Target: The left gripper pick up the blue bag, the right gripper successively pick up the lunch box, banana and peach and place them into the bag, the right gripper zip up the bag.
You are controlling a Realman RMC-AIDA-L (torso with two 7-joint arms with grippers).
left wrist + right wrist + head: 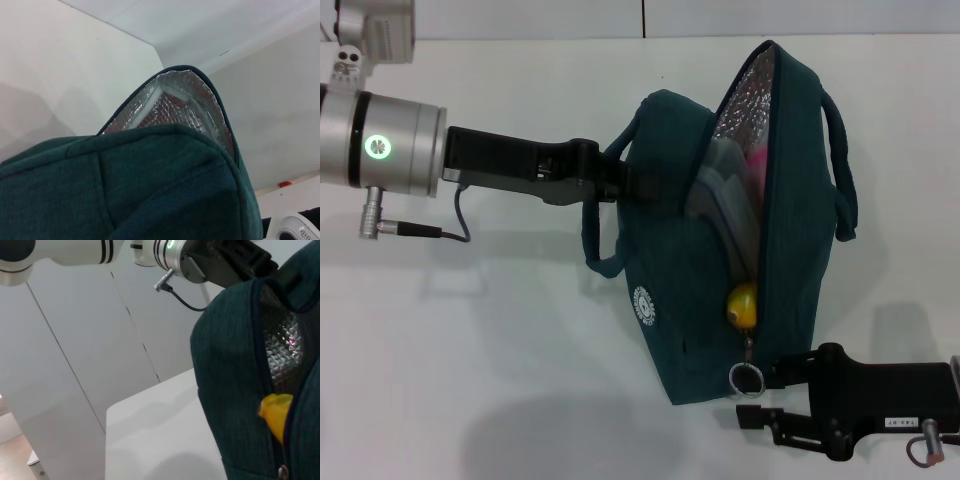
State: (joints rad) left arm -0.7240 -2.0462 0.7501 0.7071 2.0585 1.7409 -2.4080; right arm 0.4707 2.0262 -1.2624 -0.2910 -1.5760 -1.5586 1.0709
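The blue bag [690,300] stands on the table, its zip open down the front and silver foil lining showing [170,107]. My left gripper [625,182] comes in from the left and is shut on the bag at its near handle. Inside the opening I see the clear lunch box [720,195], the pink peach [757,162] behind it and the banana [742,305] lower down, its yellow end poking out [275,412]. The ring zip pull [748,378] dangles at the bottom of the zip. My right gripper [755,395] sits open just right of the ring, its upper finger beside it.
The white table [470,350] stretches left and in front of the bag, with the bag's shadow on it. A pale wall [620,15] stands behind the table's far edge. The left arm's cable [455,225] loops under its silver cuff.
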